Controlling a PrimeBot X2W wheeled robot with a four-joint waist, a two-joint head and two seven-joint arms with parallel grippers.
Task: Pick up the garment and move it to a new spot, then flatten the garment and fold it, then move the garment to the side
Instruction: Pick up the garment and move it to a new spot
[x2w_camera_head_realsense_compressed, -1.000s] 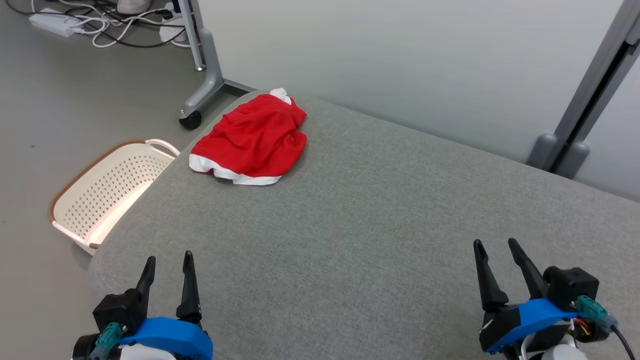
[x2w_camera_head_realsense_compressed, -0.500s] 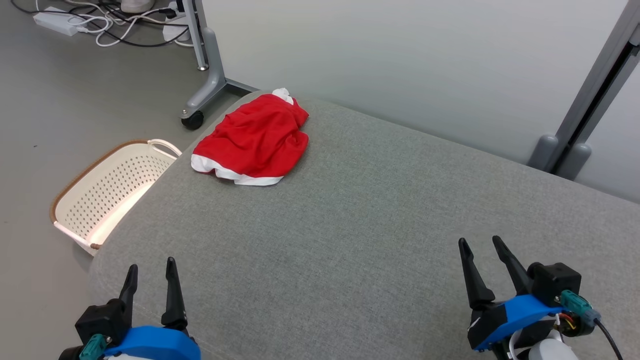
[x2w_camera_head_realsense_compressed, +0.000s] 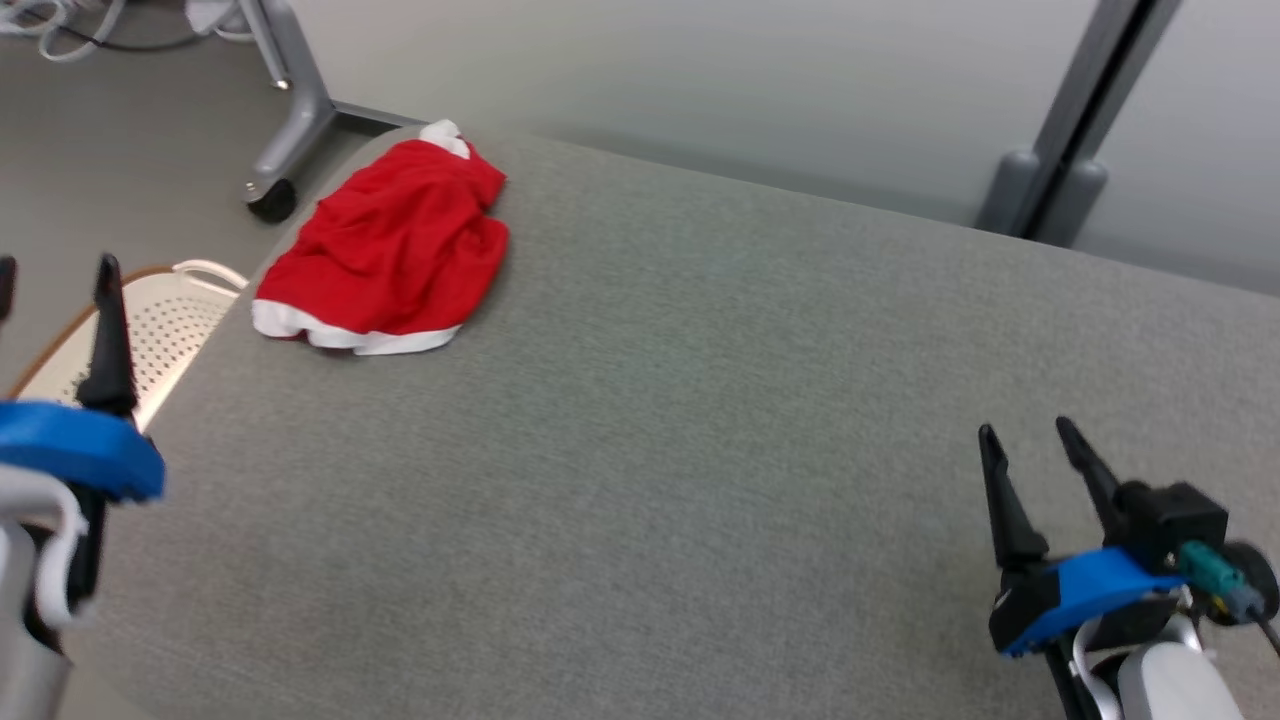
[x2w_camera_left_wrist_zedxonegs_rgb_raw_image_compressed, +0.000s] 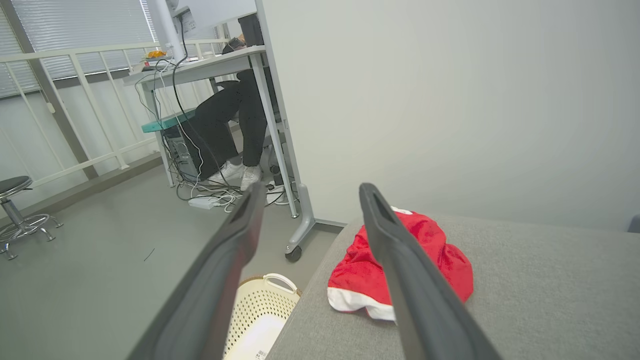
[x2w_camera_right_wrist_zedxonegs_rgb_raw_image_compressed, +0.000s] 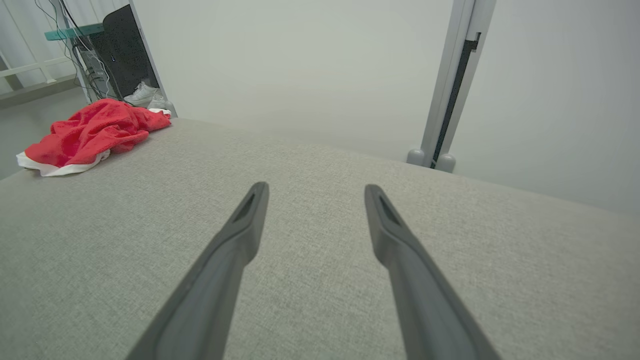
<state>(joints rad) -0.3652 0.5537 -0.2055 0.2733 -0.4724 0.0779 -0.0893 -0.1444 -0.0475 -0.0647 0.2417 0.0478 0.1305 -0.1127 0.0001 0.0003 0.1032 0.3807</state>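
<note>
Work on the garment (x2w_camera_head_realsense_compressed: 385, 255) looks unstarted: it lies crumpled and untouched at the far left corner of the grey bench (x2w_camera_head_realsense_compressed: 700, 400). The left end effector (x2w_camera_left_wrist_zedxonegs_rgb_raw_image_compressed: 312, 190) hangs spread and empty near the bench's left edge. The right end effector (x2w_camera_head_realsense_compressed: 1027, 430) is spread too, well apart from the cloth. All 3 stages remain: moving, flattening and folding, setting aside.

The crumpled red cloth garment (x2w_camera_head_realsense_compressed: 385, 255) with white trim is looking soft and matt, lying on the grey counter (x2w_camera_head_realsense_compressed: 700, 420) covered in coarse woven fabric (faintly flecked). The cream perforated basket (x2w_camera_head_realsense_compressed: 175, 335) is showing smooth plastic.
</note>
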